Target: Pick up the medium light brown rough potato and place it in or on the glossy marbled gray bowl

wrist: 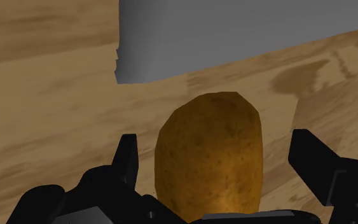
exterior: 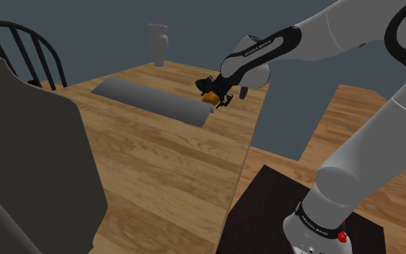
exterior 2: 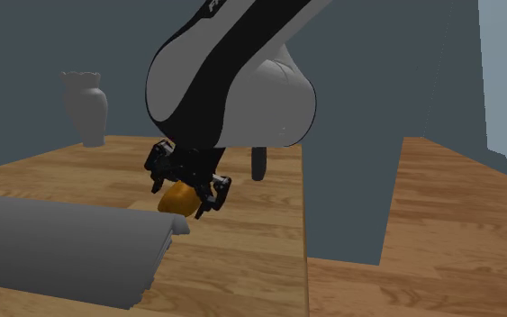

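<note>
Potato (wrist: 209,159), golden-brown, rough, oval, btwn spread tool (wrist: 216,141) fingers (wrist: 128,159)

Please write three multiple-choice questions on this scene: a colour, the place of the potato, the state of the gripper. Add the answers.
1. The vase is: A red; B grey; C green.
2. The potato is: A inside the vase; B touching the vase; C between the gripper's fingers.
3. The fingers are: A open; B shut, tips meeting; C clasping the vase.
Answers: 1 B, it is drawn plain grey; 2 C, the wrist view shows it there; 3 A, gaps show on both sides of the potato.
</note>
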{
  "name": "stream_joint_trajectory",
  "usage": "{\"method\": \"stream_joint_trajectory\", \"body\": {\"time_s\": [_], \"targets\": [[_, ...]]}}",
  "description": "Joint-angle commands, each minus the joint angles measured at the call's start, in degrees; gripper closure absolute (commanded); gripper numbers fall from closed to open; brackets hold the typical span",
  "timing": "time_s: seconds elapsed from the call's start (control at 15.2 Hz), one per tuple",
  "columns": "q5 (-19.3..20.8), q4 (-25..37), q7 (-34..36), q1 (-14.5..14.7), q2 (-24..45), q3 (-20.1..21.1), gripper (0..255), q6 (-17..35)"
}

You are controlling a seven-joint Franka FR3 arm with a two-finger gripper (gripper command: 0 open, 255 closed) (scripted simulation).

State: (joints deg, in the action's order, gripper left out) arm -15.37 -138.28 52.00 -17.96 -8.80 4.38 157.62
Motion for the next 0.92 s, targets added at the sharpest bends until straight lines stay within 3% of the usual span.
{"method": "stream_joint_trajectory", "body": {"time_s": [0.0,0.46,0.53,0.86], "targets": [[-0.19,0.04,-0.1,0.12,1.01,0.08,0,1.0],[-0.2,0.05,-0.11,0.12,1.01,0.07,0,0.99],[-0.2,0.05,-0.11,0.12,1.01,0.07,255,0.99],[-0.2,0.04,-0.11,0.12,1.0,0.07,255,0.99]]}}
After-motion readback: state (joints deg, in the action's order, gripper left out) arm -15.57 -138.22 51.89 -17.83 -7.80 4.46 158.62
